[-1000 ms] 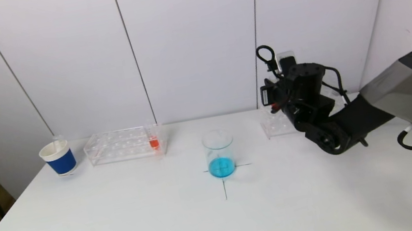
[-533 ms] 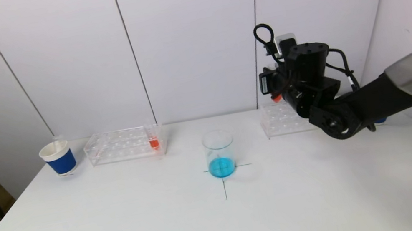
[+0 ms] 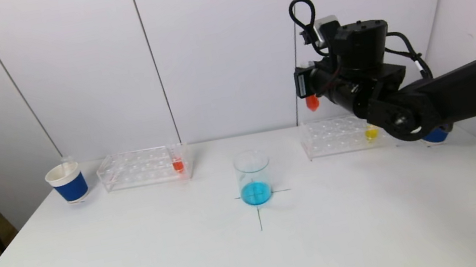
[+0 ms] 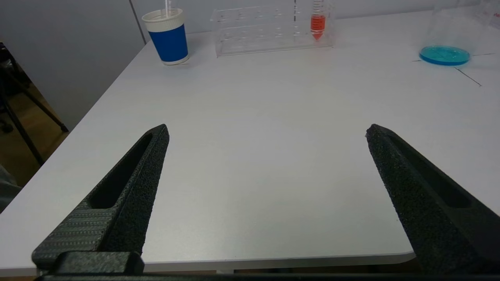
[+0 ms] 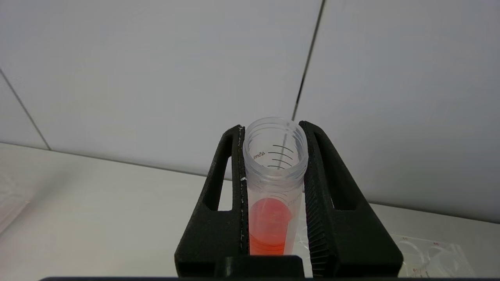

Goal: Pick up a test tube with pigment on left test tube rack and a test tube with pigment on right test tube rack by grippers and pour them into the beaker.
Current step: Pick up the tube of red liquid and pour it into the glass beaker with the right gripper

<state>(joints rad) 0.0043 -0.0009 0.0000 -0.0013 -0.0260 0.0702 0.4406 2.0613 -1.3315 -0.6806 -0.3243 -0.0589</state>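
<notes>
Right end effector (image 3: 310,91): upper right of the head frame, raised above the right test tube rack (image 3: 338,135), clamped on a test tube with orange pigment (image 5: 273,183); tube upright, open mouth up.
Left end effector (image 4: 265,132): fingers wide apart, empty, well above the near edge of the white surface (image 3: 191,259).
Left test tube rack (image 3: 143,167): centre left, one orange tube (image 3: 177,163) standing at its right end.
Right rack: one yellow tube (image 3: 371,132).
Beaker (image 3: 253,177): frame centre on a drawn cross, blue liquid inside.
Blue paper cup (image 3: 67,182): far left.
</notes>
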